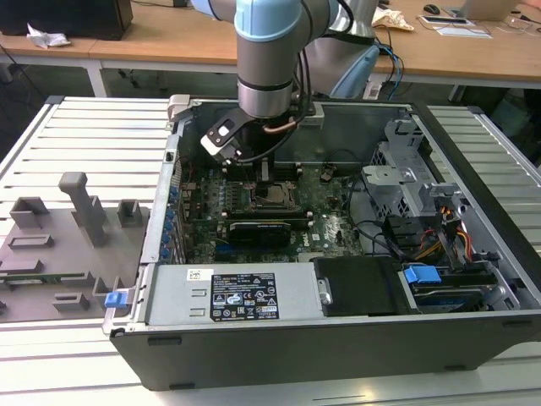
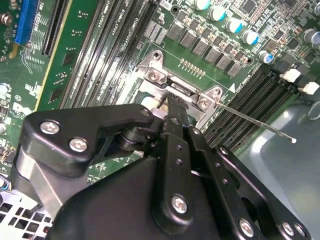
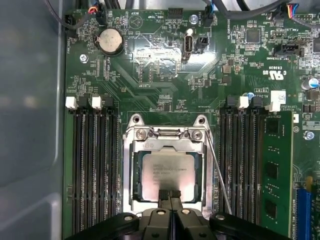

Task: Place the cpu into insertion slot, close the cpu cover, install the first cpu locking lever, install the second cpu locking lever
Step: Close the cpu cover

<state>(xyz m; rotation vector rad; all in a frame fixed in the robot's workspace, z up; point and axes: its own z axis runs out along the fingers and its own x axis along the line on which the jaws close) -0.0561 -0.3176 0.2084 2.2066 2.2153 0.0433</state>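
gripper: my fingers pressed together, nothing between them, tips at the cpu cover edge | cpu: flat in the socket, mid-motherboard, framed by the lowered cover | lever wire: slants from the cover's corner alongside the memory slots

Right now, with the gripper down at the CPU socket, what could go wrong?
The shut gripper sits at the edge of the cpu cover, over the cpu; a slip might scratch it. The locking lever stands unlatched beside the socket, so the cover could spring up.
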